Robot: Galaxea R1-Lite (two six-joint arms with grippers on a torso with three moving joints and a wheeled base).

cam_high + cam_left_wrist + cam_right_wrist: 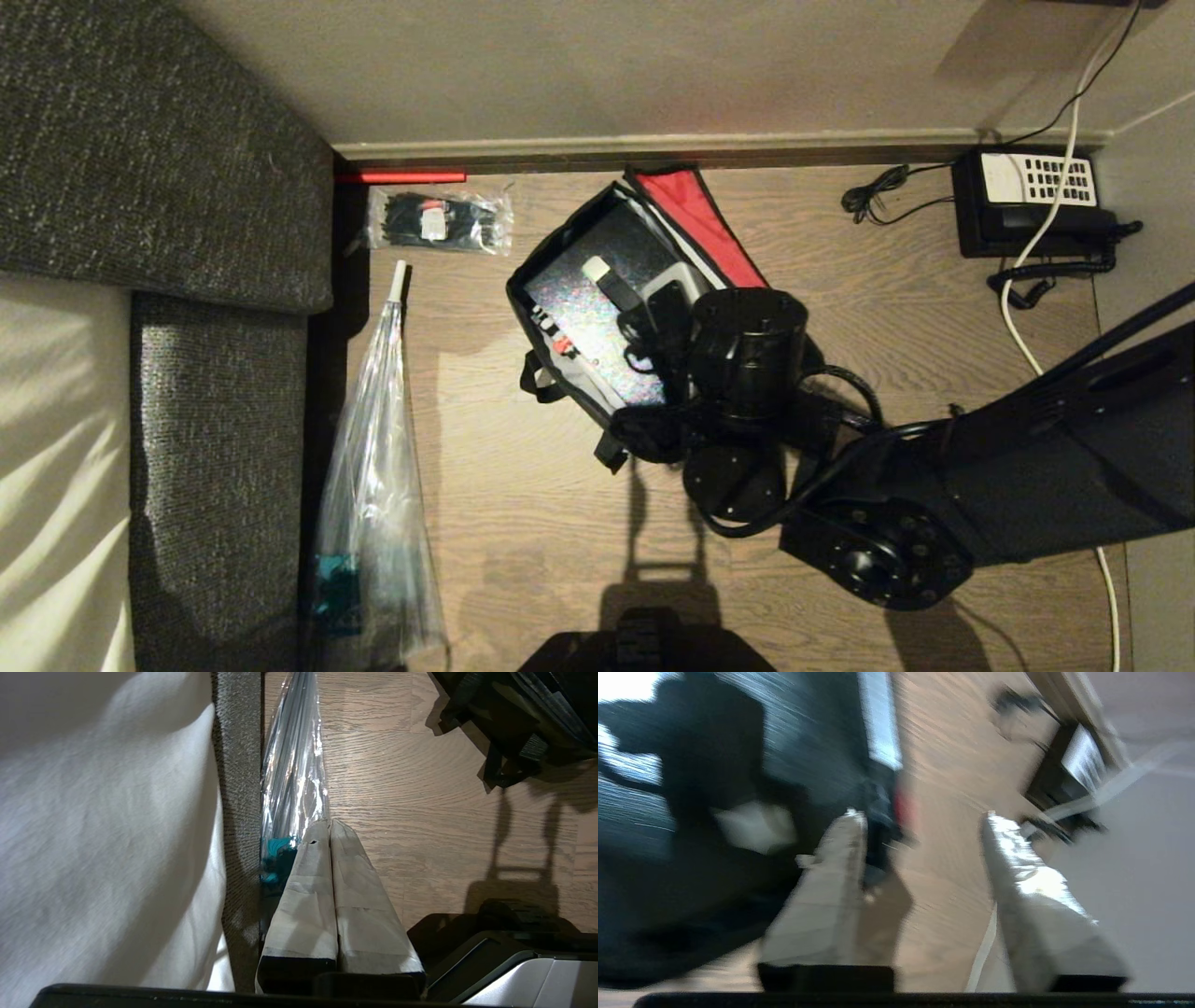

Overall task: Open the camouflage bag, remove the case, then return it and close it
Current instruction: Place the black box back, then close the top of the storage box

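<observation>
Wood-grain flooring forms the work surface, bounded by a skirting board along the far wall and by a grey upholstered sofa on the robot's left.

The camouflage bag sits open near the middle of the floor. Its red-lined lid is folded back toward the wall, exposing the silvery interior. The case lies flat inside the bag, with a small red spot at one edge.

The right gripper is positioned at the bag's edge on the robot's right. Its two taped fingers stand apart with a clear gap, and nothing lies between them. In the right wrist view, one finger lies against the bag's rim; the other is over bare floor. That view is blurred, so contact cannot be confirmed.

The left gripper hangs beside the sofa, well apart from the bag, fingers pressed together and empty. A clear plastic umbrella lies next to it.

A black desk phone stands at the far right.
</observation>
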